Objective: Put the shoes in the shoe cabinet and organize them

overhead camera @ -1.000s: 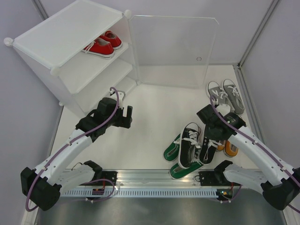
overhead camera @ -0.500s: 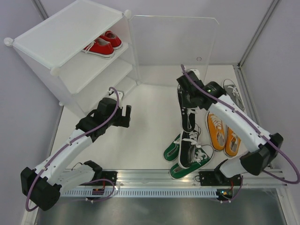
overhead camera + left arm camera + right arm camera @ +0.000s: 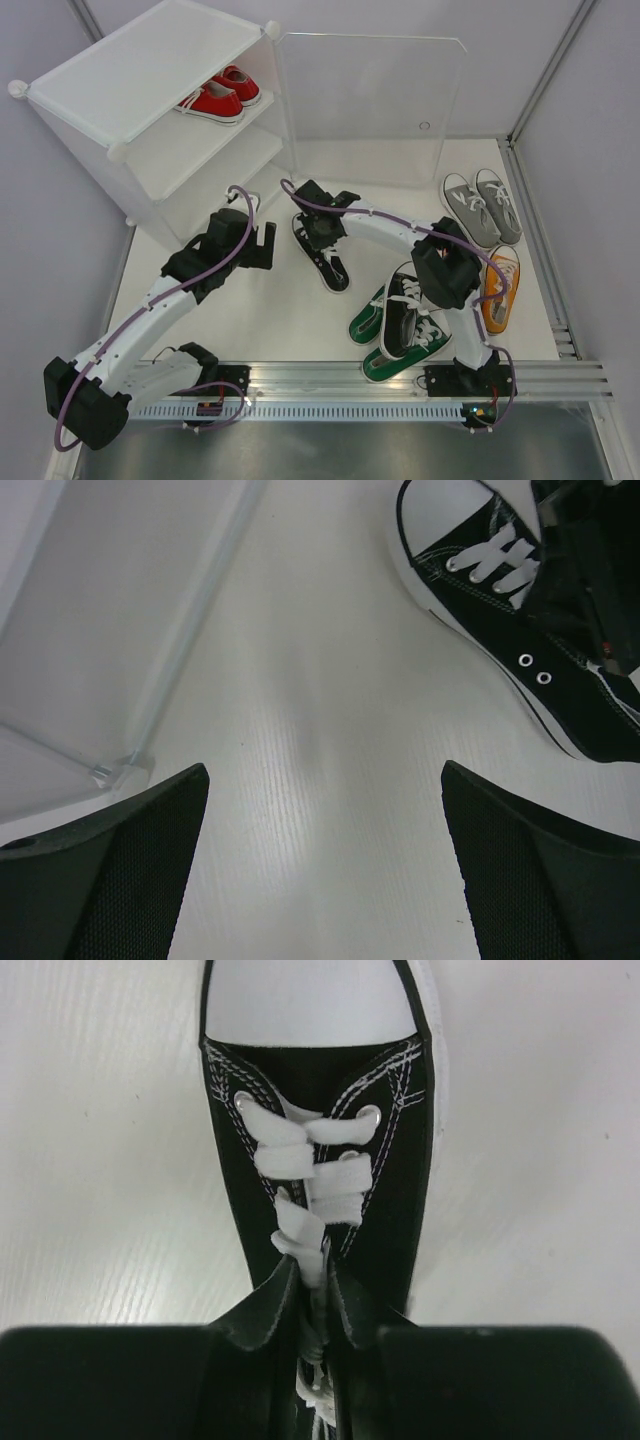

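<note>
A black shoe [image 3: 331,264] lies on the white floor at the middle, toe toward the back. My right gripper [image 3: 316,226] is nearly shut at its laces and tongue; in the right wrist view the black shoe [image 3: 320,1160] runs away from the right gripper [image 3: 325,1335]. Just left of it my left gripper [image 3: 268,245] hangs open over bare floor, also seen as the left gripper [image 3: 325,780] with the black shoe [image 3: 500,630] at its upper right. The shoe cabinet [image 3: 150,60] stands at back left, with red shoes [image 3: 218,95] on its upper shelf.
The cabinet's clear door [image 3: 370,100] stands open behind the middle. The second black shoe [image 3: 405,305] lies over green shoes [image 3: 372,322] at front right. Orange shoes [image 3: 497,290] and grey shoes [image 3: 482,205] sit at the right. A cabinet corner [image 3: 100,630] is near my left gripper.
My right arm has swung left from the shoe pile, carrying the black shoe to the middle of the floor beside the left gripper. The left arm has barely moved.
</note>
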`<action>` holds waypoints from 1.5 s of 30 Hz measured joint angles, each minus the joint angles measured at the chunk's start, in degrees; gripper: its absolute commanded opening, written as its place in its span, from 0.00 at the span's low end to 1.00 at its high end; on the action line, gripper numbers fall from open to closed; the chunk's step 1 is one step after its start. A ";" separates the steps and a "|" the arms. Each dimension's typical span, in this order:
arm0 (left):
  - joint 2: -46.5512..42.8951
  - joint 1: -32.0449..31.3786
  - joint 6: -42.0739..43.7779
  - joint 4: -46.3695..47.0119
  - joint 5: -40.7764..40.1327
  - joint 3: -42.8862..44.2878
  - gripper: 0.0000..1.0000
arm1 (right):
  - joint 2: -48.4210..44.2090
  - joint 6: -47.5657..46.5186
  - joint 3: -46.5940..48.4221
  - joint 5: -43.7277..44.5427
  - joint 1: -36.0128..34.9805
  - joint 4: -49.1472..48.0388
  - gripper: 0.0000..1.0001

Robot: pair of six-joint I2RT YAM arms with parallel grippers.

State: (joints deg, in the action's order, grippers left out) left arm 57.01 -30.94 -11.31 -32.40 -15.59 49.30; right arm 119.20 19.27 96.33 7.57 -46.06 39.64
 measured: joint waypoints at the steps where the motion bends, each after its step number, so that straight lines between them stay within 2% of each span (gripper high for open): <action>1: 0.00 0.00 -0.24 0.02 -0.26 0.00 1.00 | 1.42 0.02 0.81 -0.20 -0.28 -0.66 0.39; 5: 0.02 0.04 -2.64 -0.09 -0.11 0.00 1.00 | 1.86 -0.09 1.62 -0.13 -0.48 -3.23 0.76; 7: 0.11 0.04 -4.85 -0.35 0.61 0.02 1.00 | -0.17 -0.17 0.94 0.96 -0.48 -3.96 0.85; 9: 0.68 0.04 -8.17 -0.98 1.49 0.26 1.00 | -4.72 0.04 -1.73 3.19 -0.48 -4.98 0.90; 13: 3.72 -1.14 -14.80 -1.79 3.17 1.11 0.99 | -18.99 1.25 -9.90 10.14 -0.48 -5.07 0.98; 20: 17.79 -10.43 -26.23 -2.12 2.49 7.78 0.97 | -46.99 6.97 -28.39 23.87 0.04 -6.45 0.98; 26: 30.60 -14.84 -34.23 -1.99 0.37 14.82 0.83 | -61.86 9.97 -42.03 27.10 0.26 -6.12 0.98; 33: 41.94 -15.78 -39.91 -1.79 -2.64 20.83 0.69 | -70.29 10.99 -48.72 27.19 0.26 -6.08 0.98; 41: 50.14 -17.14 -43.93 -2.38 -4.59 24.44 0.49 | -71.38 10.47 -52.11 26.77 0.26 -6.56 0.98; 45: 50.34 -17.31 -45.13 -3.28 -5.27 24.92 0.52 | -71.65 9.64 -53.05 26.75 0.26 -6.71 0.98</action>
State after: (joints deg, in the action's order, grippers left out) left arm 107.35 -48.25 -56.45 -35.68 -20.86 74.22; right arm 47.55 28.91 43.29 34.33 -45.80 32.93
